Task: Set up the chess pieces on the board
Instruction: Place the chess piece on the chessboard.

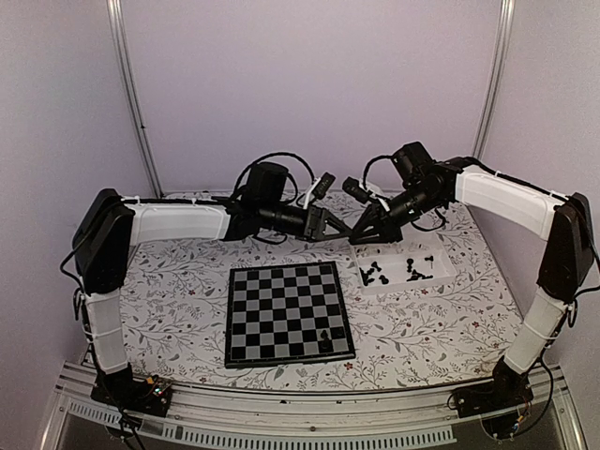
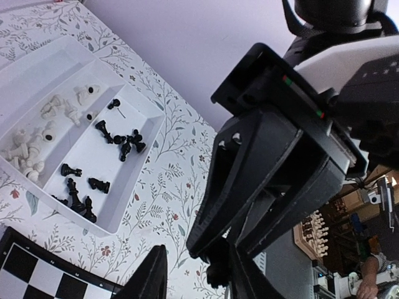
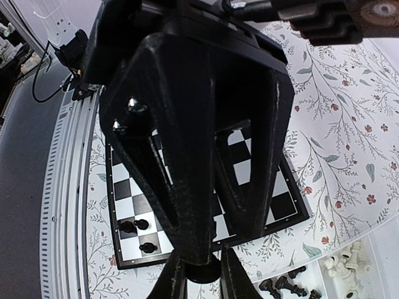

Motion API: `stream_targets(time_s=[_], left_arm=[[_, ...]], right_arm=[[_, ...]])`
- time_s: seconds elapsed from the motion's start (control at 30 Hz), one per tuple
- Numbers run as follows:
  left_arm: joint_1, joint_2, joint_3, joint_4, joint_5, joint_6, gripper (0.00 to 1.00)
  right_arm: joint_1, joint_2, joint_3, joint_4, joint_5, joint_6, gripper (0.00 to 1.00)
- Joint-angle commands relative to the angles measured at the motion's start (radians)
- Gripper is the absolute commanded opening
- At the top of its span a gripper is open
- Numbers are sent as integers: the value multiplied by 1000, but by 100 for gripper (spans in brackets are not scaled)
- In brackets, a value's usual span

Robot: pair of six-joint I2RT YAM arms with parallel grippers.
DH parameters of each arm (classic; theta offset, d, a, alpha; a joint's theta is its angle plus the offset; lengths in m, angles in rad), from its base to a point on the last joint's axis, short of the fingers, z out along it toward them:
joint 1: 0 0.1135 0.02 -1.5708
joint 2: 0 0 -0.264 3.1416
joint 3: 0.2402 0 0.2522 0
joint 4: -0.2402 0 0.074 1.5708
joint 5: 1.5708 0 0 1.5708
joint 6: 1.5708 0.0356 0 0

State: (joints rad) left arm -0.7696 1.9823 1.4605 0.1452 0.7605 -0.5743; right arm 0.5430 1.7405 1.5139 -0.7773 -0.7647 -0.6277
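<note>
1. Black piece (image 3: 202,273) is in mid-air over the worktop (image 1: 187,300), pinched in the closed right hand (image 3: 202,265); its long axis is unclear.
2. Left hand (image 2: 199,271) is part-open and straddles the piece; no grip evident.
3. Board (image 1: 281,300) lies at 7 o'clock from the piece in the top view. The left arm looks nearer to it.

A flowered tablecloth (image 1: 187,309) fills the lower half of the top view, and a shallow white tray (image 1: 442,261) sits on it right of centre, showing two compartments in the left wrist view. At the back, a metal post (image 1: 131,94) rises upper left and a second post (image 1: 494,75) upper right against a plain pale wall (image 1: 309,84). A slotted metal rail (image 1: 309,433) runs along the bottom edge.
</note>
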Motion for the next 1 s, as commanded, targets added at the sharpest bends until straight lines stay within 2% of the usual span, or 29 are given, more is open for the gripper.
stream_targets(time_s=[0.0,0.17,0.3,0.43,0.57,0.73,0.83,0.97], left_arm=[[-10,13,33,11,31,-3,30],[-10,16,35,13,38,-3,15],[-5,-5,40,-41,9,27,8],[-3,-84,38,-251,-130,163,8],[-21,-207,-19,-481,-360,272,7],[-87,-330,-115,-685,-644,320,7],[-124,-376,-173,-774,-739,272,8],[-170,-466,-297,-782,-795,194,9]], right_arm=[[5,14,23,5,-1,4,10],[6,19,22,6,3,5,14],[5,7,10,-3,33,6,36],[-26,-51,-55,-8,34,-18,51],[-94,-107,-137,1,11,-30,54],[-118,-150,-238,64,150,-23,61],[-118,-181,-277,107,211,-27,62],[-117,-199,-312,152,301,-8,62]])
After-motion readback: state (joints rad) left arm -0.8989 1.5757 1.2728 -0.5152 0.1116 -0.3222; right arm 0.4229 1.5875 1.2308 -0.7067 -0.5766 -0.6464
